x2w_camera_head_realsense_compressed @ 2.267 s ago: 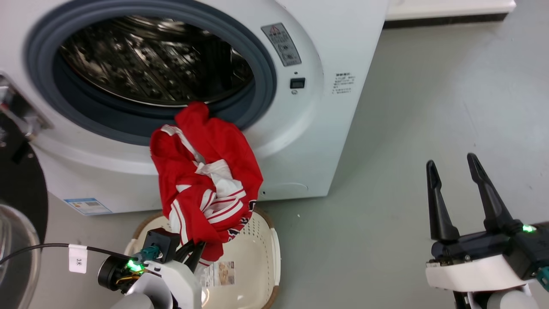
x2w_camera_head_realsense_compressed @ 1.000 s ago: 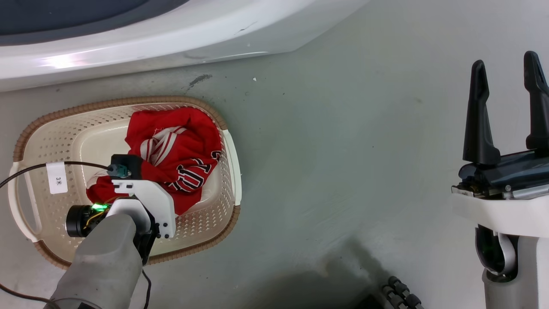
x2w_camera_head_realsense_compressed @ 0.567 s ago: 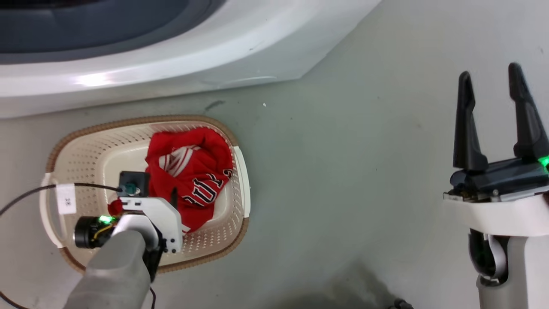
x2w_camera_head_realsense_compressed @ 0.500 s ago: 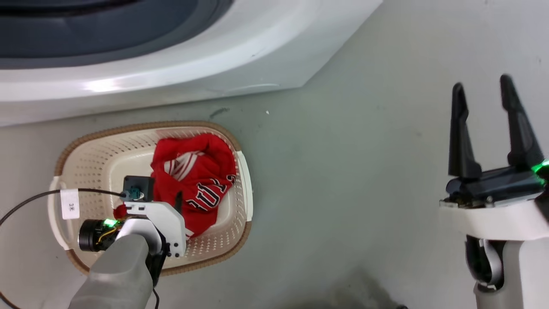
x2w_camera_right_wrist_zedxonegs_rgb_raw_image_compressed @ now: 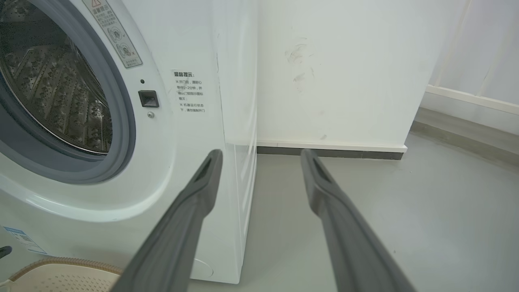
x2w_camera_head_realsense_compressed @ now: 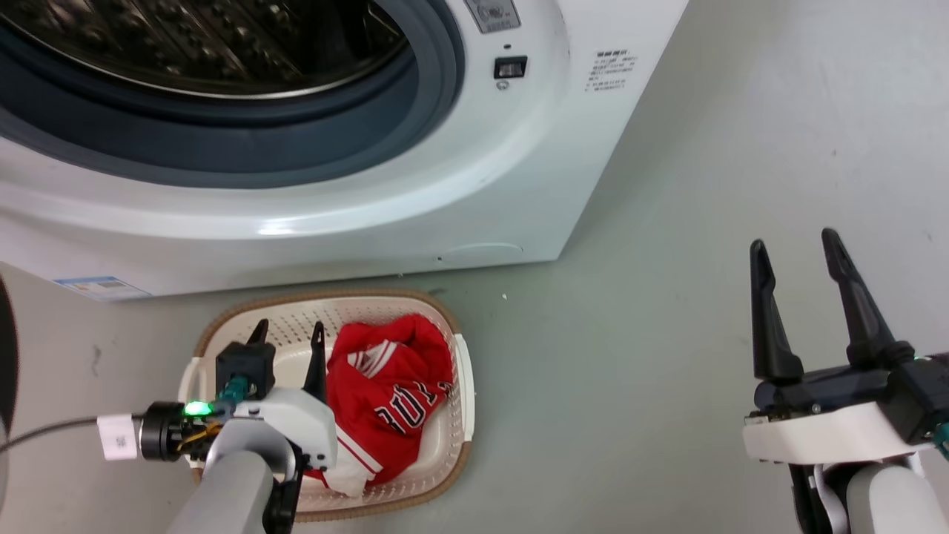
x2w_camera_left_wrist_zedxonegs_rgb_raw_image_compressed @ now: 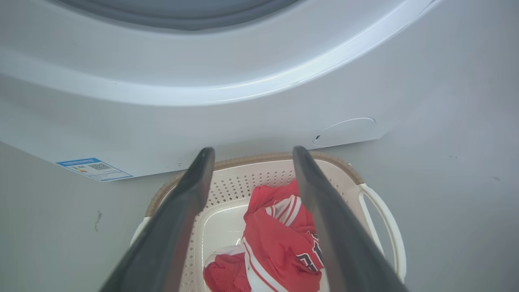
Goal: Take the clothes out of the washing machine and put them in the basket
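The red clothes (x2w_camera_head_realsense_compressed: 393, 400) (x2w_camera_left_wrist_zedxonegs_rgb_raw_image_compressed: 279, 239) with white stripes and dark lettering lie crumpled in the right half of the cream basket (x2w_camera_head_realsense_compressed: 452, 437) (x2w_camera_left_wrist_zedxonegs_rgb_raw_image_compressed: 381, 215), which sits on the floor before the white washing machine (x2w_camera_head_realsense_compressed: 415, 185) (x2w_camera_left_wrist_zedxonegs_rgb_raw_image_compressed: 243, 101) (x2w_camera_right_wrist_zedxonegs_rgb_raw_image_compressed: 190, 134). The porthole stands wide, with the steel drum (x2w_camera_head_realsense_compressed: 207, 44) (x2w_camera_right_wrist_zedxonegs_rgb_raw_image_compressed: 52, 89) showing. My left gripper (x2w_camera_head_realsense_compressed: 289, 332) (x2w_camera_left_wrist_zedxonegs_rgb_raw_image_compressed: 251, 152) hangs open above the basket's left half, holding nothing. Out over the bare floor at the right, my right gripper (x2w_camera_head_realsense_compressed: 793, 248) (x2w_camera_right_wrist_zedxonegs_rgb_raw_image_compressed: 259, 154) is open too, with nothing between its fingers.
A black cable with a white tag (x2w_camera_head_realsense_compressed: 115, 436) runs from my left wrist toward the left edge. A dark door rim (x2w_camera_head_realsense_compressed: 6, 356) shows at the far left. Grey floor (x2w_camera_head_realsense_compressed: 630, 371) spreads right of the basket. A white wall with dark skirting (x2w_camera_right_wrist_zedxonegs_rgb_raw_image_compressed: 332, 152) stands behind the machine.
The head camera has tilted up, bringing the porthole back into view. My left gripper has let go of the clothes, which now lie in the basket, and hangs open beside them. The right gripper stays open.
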